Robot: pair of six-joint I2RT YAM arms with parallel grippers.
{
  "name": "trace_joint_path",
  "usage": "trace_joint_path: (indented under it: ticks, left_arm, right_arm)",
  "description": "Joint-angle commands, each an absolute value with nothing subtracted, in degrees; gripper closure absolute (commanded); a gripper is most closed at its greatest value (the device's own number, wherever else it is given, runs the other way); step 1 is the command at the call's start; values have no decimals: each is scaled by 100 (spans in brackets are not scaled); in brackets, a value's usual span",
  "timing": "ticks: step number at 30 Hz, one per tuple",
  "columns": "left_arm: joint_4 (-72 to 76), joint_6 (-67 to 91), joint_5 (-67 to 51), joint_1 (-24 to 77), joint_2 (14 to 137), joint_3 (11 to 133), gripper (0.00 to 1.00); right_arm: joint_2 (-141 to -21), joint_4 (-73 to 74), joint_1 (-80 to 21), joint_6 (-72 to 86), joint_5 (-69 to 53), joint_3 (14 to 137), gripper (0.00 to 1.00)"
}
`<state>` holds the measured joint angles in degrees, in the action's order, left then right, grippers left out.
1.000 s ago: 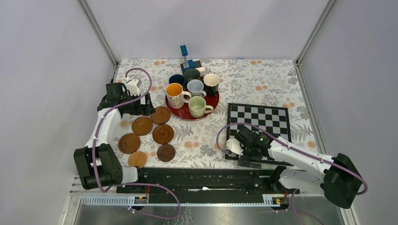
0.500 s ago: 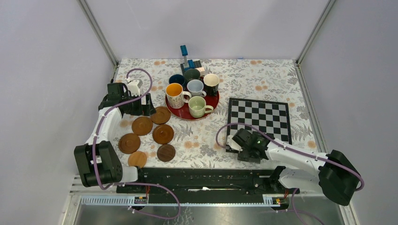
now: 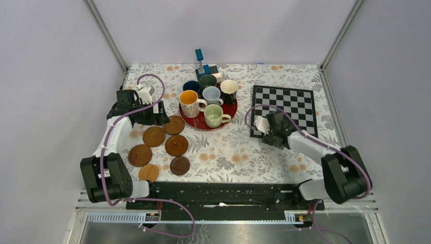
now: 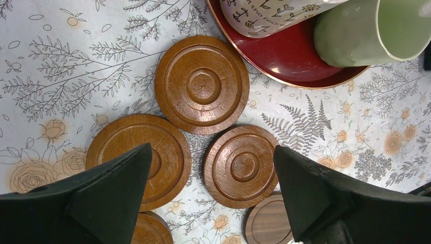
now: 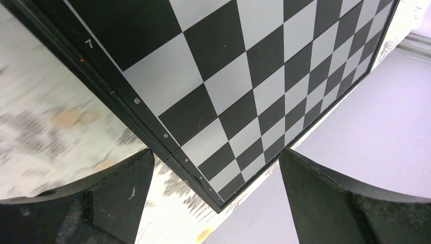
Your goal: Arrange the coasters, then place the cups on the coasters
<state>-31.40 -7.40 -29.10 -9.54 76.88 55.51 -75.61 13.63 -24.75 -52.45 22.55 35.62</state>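
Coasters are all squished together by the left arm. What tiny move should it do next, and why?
Probably lower the open left gripper onto the coaster beneath it and grip it, to slide it clear. The coasters lie bunched close, too tight for cups, which all sit on the red tray.

The left arm (image 3: 116, 134) and right arm (image 3: 308, 146) have white link shells, black joint housings, looping purple cables (image 3: 150, 75) and matte black wedge-shaped fingers (image 4: 101, 198).
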Motion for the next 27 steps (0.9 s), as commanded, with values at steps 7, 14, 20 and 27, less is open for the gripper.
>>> trace_joint_path:
  ticks: [7, 14, 20, 27]
  left_arm:
    - [-3006, -727, -3010, -932, 7586, 5763, 1]
    - [-3006, -849, -2943, -932, 7632, 5738, 1]
    - [-3556, -1647, -2827, -930, 7713, 6055, 1]
    - [-5111, -4085, -3049, -804, 7637, 6201, 1]
  right_arm:
    - [-9509, -728, -1347, -6128, 1858, 5030, 0]
    - [-10237, -698, -874, -6336, 1797, 6008, 0]
    - [-9468, 1093, -926, -5791, 1066, 6280, 0]
    - [-8491, 3206, -1020, -4400, -923, 6589, 0]
